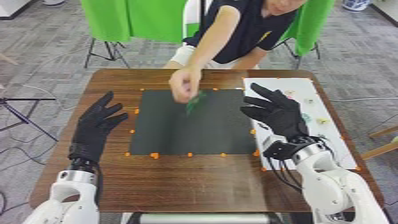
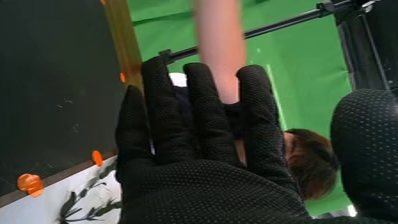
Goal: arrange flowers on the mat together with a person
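Head view: the brown wooden table's left edge is left close outside the left hand, and a strip of wood is kept between that hand and the dark rectangular mat. The mat's other side edge and the adjoining white sheet are reached over by the right hand. Both hands are held open, the fingers straight and slightly spread; in the right wrist view, the thumb of the right hand is held well apart.

A green stem-like piece, blurred, is held by a person's hand over the mat, between the robot's two hands. Small pale flowers are laid on the sheet, just outside the right hand, and a dark leafy sprig is seen on white beside that hand.

A small yellow mark is borne by the person's dark shirt. The mat is bordered by orange pieces. Beyond the hands, green cloth is hung above a grey carpeted floor.
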